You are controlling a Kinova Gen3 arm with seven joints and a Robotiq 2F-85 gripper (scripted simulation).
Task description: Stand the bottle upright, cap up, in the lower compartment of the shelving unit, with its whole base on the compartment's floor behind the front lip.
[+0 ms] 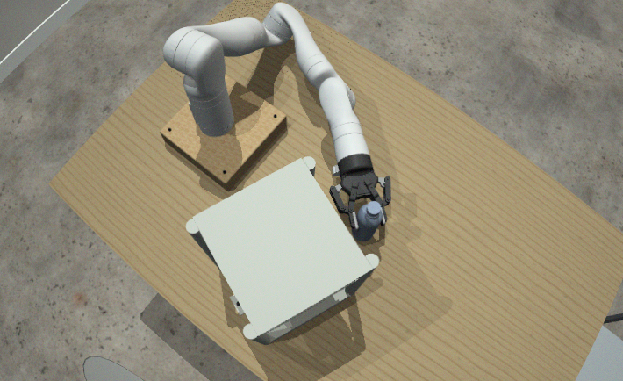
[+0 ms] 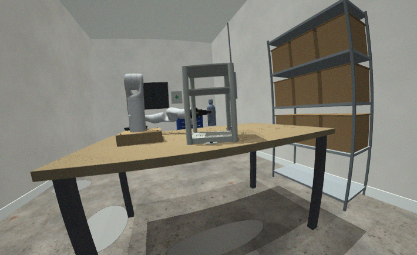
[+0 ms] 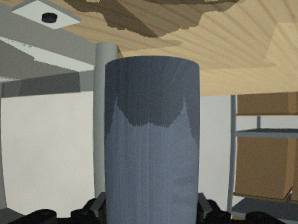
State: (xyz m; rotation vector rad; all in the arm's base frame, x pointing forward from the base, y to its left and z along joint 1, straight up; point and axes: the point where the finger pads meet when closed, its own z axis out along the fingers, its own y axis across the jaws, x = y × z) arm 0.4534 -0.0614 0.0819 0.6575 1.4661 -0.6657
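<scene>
I have the bottle upright, cap up, clamped in the pincer and, I judge, held above the worktop just beside the unit, outside it. Grasp and lift look done. Left: swing round to the open front, enter the lower compartment, set its base behind the lip, release.
</scene>
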